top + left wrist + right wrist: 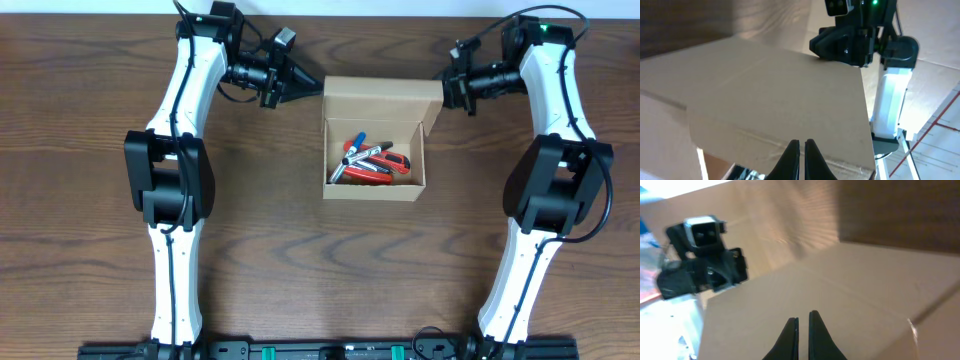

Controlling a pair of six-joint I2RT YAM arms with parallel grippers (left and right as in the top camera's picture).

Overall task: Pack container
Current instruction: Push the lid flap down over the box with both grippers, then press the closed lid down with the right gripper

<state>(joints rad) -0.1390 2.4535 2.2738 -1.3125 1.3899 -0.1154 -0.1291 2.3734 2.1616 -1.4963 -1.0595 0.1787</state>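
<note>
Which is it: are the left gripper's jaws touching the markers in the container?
Apart. The overhead view shows the left gripper at the left edge of the open lid, outside the container; the markers lie inside, bare cardboard between.

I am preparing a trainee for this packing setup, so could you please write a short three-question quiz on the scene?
1. True or false: the box has its lid closed.
2. What lies in the box? A) markers B) spoons C) batteries
3. Fill in: the left gripper and right gripper both have their jaws ____.

Key: 1 false, the lid stands open; 2 A; 3 shut.
</note>
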